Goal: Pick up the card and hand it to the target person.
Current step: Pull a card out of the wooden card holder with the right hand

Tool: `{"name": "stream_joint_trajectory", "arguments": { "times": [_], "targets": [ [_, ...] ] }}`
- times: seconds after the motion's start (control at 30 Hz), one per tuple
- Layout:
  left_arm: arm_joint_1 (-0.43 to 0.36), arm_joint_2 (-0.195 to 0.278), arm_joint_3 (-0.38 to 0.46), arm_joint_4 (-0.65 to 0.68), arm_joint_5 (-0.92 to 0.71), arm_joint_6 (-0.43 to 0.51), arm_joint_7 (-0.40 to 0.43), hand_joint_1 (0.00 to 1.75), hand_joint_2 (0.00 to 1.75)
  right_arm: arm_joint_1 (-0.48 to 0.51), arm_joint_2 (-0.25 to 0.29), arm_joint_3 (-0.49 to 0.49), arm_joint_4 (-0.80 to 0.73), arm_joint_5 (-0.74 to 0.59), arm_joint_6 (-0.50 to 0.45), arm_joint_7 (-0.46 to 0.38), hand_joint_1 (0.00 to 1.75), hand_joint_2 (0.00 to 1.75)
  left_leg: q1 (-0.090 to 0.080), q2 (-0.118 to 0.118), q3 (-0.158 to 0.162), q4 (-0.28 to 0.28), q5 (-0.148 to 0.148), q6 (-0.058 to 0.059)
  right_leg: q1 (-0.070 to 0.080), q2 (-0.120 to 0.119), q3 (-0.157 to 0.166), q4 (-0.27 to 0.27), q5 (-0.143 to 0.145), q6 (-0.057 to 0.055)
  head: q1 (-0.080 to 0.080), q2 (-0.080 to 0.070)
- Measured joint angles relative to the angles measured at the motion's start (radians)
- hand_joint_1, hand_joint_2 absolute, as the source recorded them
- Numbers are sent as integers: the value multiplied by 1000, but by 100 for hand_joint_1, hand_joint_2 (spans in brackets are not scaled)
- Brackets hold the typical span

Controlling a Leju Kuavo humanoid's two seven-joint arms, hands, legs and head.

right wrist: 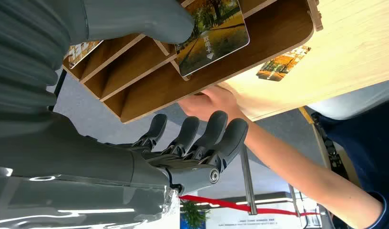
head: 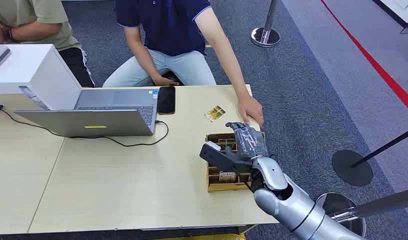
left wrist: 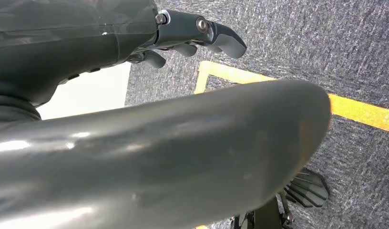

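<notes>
A wooden card box [head: 212, 186] stands near the table's right front edge, with cards upright in its slots. In the right wrist view one card with an autumn-tree print [right wrist: 214, 33] stands in a slot of the box [right wrist: 149, 95]. My right hand [head: 244, 145] hovers over the box, its thumb [right wrist: 135, 19] beside that card and its fingers [right wrist: 202, 138] spread apart, off the box. Another card [head: 215, 113] lies flat on the table beyond the box. A person in a dark blue shirt [head: 167, 25] rests a hand [head: 250, 111] on the table just past my fingertips. My left hand [left wrist: 135, 95] hangs over the carpet, holding nothing.
An open laptop [head: 102, 112] with a black cable, a black phone [head: 166, 100] and a white box [head: 27, 70] take up the table's left and back. A second person [head: 32, 20] sits at the far left. Stanchion bases [head: 265, 36] [head: 352, 167] stand on the carpet to the right.
</notes>
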Motion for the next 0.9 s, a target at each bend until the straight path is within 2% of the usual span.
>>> {"name": "stream_joint_trajectory", "arguments": {
  "times": [0.23,0.5,0.77,0.9],
  "targets": [
    [0,0,0,3,0,0,-3,0,0,-7,7,6,10,-12,5,-9,74,175,0,0,0,0,0,0,0,0,0,0,0,0,0,0],
    [0,0,-3,5,2,0,-3,0,0,-14,15,16,25,-27,8,-15,110,175,0,0,0,0,0,0,0,0,0,0,0,0,0,0],
    [0,0,-3,5,7,-1,-1,0,0,-20,16,30,33,-41,15,-18,112,175,0,0,0,0,0,0,0,0,0,0,0,0,0,0],
    [0,0,-4,5,9,-2,1,0,0,-26,16,34,36,-49,17,-19,106,175,0,0,0,0,0,0,0,0,0,0,0,0,0,0]
  ]
}}
